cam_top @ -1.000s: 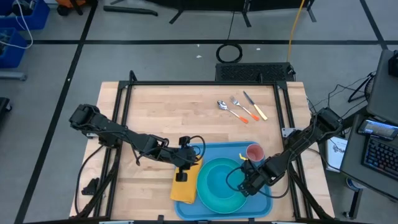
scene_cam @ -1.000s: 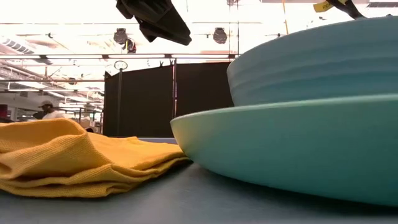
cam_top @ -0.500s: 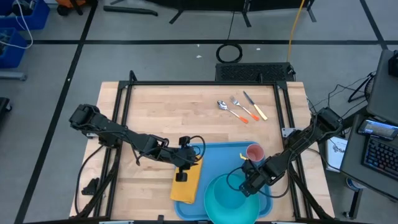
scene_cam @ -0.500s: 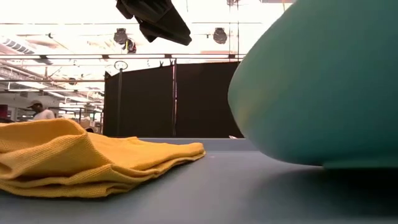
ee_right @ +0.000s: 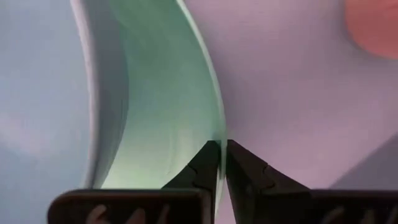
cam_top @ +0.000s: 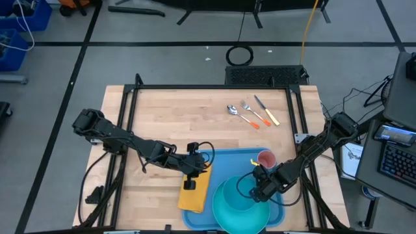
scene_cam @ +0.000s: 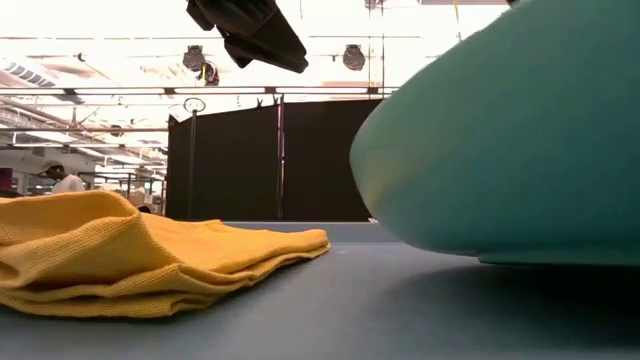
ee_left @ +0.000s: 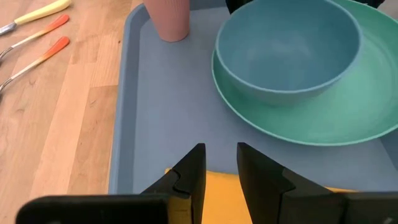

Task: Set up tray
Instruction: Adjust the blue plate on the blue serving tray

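At near edge of table: tray (cam_top: 224,162), blue, flat, raised rim, carrying napkin (cam_top: 195,192), cup (cam_top: 266,158), plate (cam_top: 242,207) with bowl (ee_left: 287,48). Looks stiff, light, slick plastic; best taken at rim, loaded contents likely to slide. Right gripper (cam_top: 260,188) pinched tight on plate rim. Left gripper (cam_top: 189,183) above napkin, fingers (ee_left: 189,177) slightly parted, holding nothing.

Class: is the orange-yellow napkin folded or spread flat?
Folded: the napkin shows stacked layers with a doubled edge, lying on the tray.
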Controlling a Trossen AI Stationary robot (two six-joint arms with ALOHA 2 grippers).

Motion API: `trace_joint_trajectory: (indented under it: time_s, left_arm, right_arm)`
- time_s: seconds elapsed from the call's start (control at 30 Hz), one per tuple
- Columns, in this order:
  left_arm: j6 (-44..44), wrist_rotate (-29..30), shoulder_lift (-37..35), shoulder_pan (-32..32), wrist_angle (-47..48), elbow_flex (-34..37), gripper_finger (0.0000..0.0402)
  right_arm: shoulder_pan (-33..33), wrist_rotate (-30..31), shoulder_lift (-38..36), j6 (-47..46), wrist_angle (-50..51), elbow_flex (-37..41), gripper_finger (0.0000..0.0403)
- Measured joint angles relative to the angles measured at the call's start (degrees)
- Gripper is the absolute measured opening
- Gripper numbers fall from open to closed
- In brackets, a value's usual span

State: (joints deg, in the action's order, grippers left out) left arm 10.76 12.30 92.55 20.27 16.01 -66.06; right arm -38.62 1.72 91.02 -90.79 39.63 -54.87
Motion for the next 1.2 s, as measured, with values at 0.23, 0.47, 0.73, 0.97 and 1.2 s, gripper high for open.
trace_joint_trajectory:
  time_s: [0.23,0.47,0.73,0.97,1.2]
  left_arm:
    - [0.0,0.0,0.0,0.0,0.0,0.0,0.0093]
    - [0.0,0.0,0.0,0.0,0.0,0.0,0.0093]
    - [0.0,-0.1,0.0,0.0,0.0,0.0,0.0093]
    - [-0.1,-0.2,0.0,0.0,0.0,0.0,0.0093]
    - [-0.1,-0.2,0.0,0.0,0.0,0.0,0.0093]
  right_arm:
    - [0.0,1.2,0.0,0.2,3.8,0.0,0.0011]
    - [0.2,4.4,-1.9,0.5,4.9,0.0,0.0009]
    - [0.2,7.0,-3.2,0.3,5.4,0.0,0.0005]
    - [0.3,8.2,-3.2,0.4,7.0,0.0,0.0004]
    - [0.7,9.0,-3.2,0.4,8.5,0.0,0.0010]
